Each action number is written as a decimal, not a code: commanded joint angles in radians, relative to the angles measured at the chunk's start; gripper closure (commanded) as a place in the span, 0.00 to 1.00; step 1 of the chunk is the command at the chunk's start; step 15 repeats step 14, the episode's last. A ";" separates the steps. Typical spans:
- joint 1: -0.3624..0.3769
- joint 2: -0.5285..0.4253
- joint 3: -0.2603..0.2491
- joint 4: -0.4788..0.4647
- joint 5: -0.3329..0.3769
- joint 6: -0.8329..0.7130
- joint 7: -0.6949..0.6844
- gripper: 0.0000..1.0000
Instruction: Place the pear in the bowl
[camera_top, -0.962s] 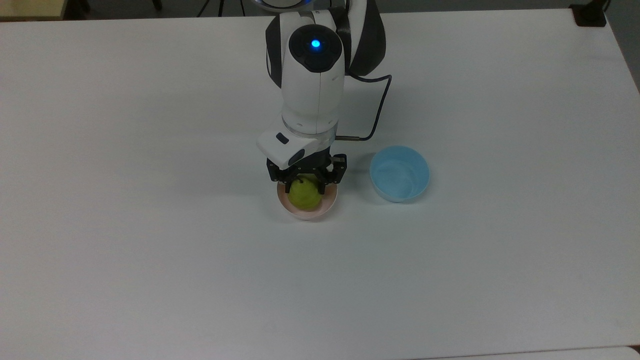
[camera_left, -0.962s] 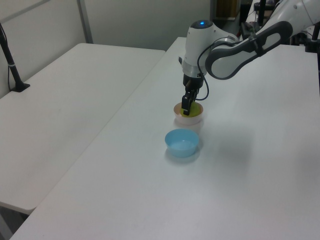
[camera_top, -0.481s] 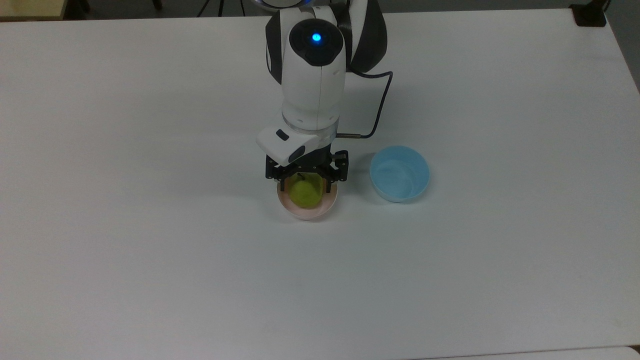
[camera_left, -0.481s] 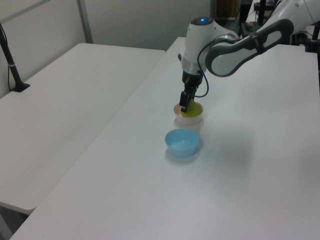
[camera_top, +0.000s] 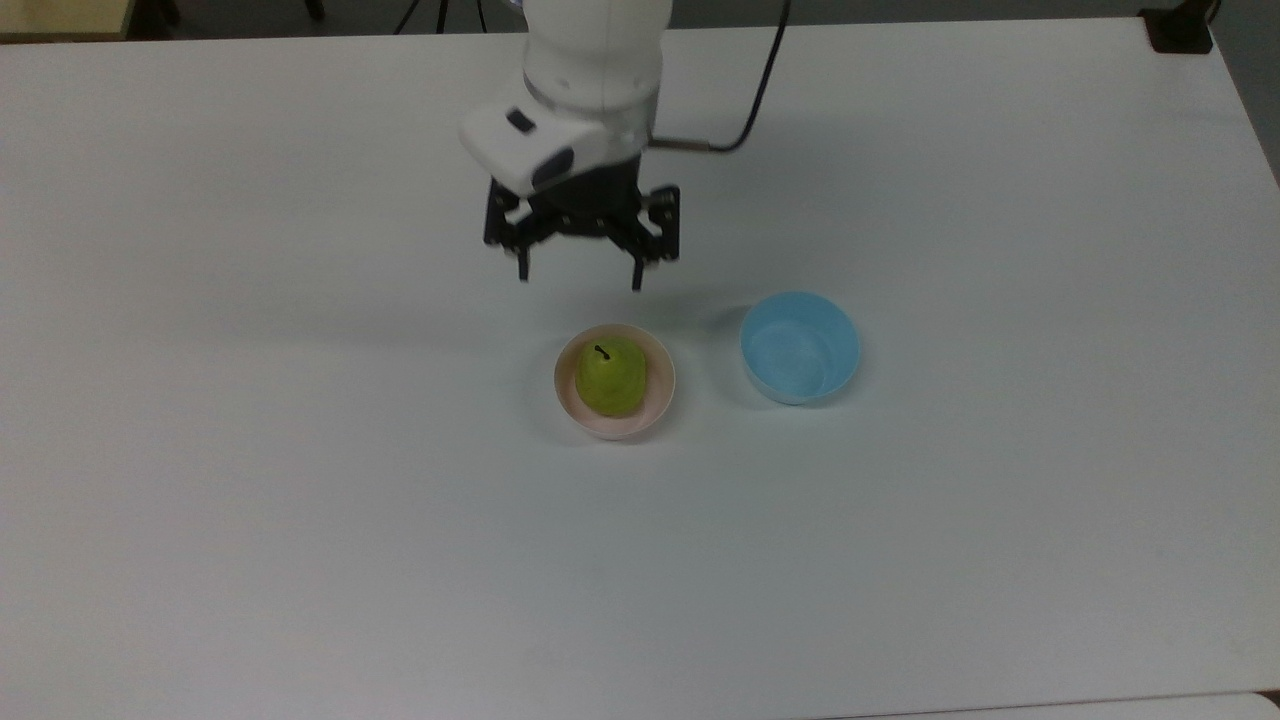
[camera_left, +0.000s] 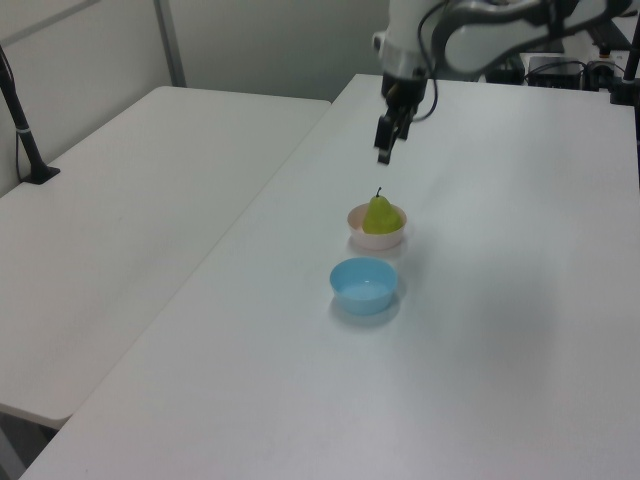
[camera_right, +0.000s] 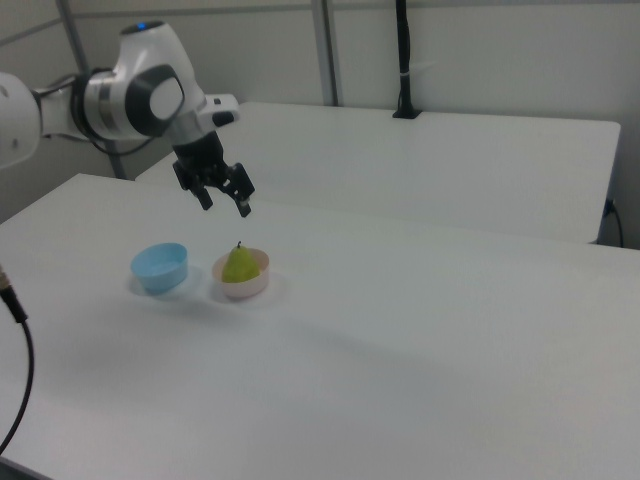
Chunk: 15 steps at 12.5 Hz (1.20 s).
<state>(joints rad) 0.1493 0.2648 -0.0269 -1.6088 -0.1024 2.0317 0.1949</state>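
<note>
Two bowls sit side by side on the white surface (camera_top: 300, 500). One is the pale pink bowl (camera_top: 660, 398), and the other is a light blue bowl (camera_top: 800, 347). They are near each other but they do not touch. In the top view, the light blue bowl is on the top view's right of the pink one. In the right view, it is on the right view's left.

The pear (camera_top: 611, 377) is inside the pink bowl. It stands up, with its short dark stem (camera_top: 600, 351) at the top. The pear is yellow-green and shiny. In the left view I can see it poke up above the rim of the bowl (camera_left: 392, 237). The pear (camera_left: 380, 216) takes up most of the room in there. In the right view the pear (camera_right: 240, 265) sits in the bowl (camera_right: 253, 287) the same way, stem up.

My jaws are wide apart and there is nothing between them. I am up in the air above the surface, well clear of the pear and touching nothing. My gripper (camera_top: 579, 276) points down, with its two dark fingers (camera_top: 522, 266) spread out. In the top view it is above the pink bowl in the picture. In the left view my gripper (camera_left: 384, 150) hangs high over the pear. In the right view my gripper (camera_right: 226, 207) is up and a bit to the right view's left of the pear.

The blue bowl has nothing in it.
</note>
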 joint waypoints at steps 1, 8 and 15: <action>-0.037 -0.152 -0.001 -0.034 -0.002 -0.172 -0.009 0.00; -0.093 -0.276 0.004 -0.034 0.061 -0.404 -0.135 0.00; -0.091 -0.276 0.002 -0.034 0.061 -0.407 -0.126 0.00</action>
